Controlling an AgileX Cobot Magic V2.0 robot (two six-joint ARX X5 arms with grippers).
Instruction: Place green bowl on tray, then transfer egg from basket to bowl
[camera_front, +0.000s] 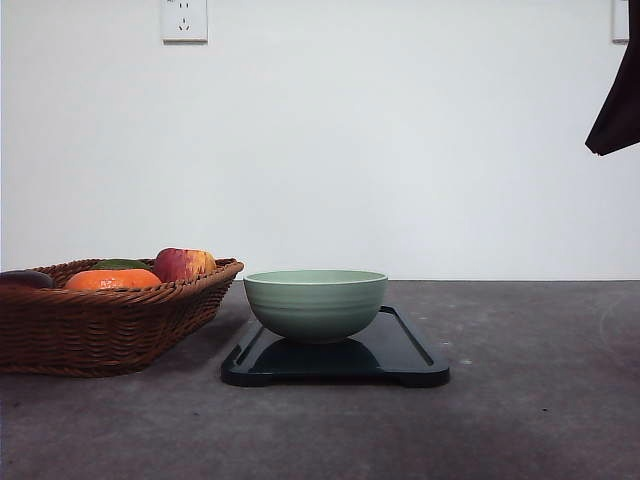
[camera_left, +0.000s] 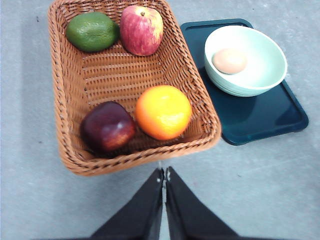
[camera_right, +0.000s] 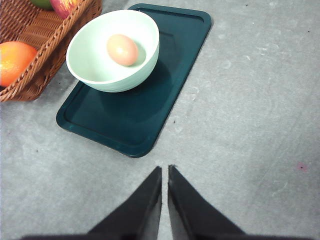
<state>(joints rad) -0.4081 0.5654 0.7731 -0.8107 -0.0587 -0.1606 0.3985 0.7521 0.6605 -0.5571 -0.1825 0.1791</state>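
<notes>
The green bowl sits on the tray just beside the basket, with the egg inside it. The left gripper and right gripper are both clenched on nothing above the table.

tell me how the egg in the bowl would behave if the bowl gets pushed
The egg lies loose on the curved inside of the green bowl, off-centre, so it would probably roll about with any shove. Its smooth rounded shell looks slippery and likely fragile, so knocks against the wall may crack it. The bowl sits on a glossy tray, so it may slide rather than tip.
</notes>
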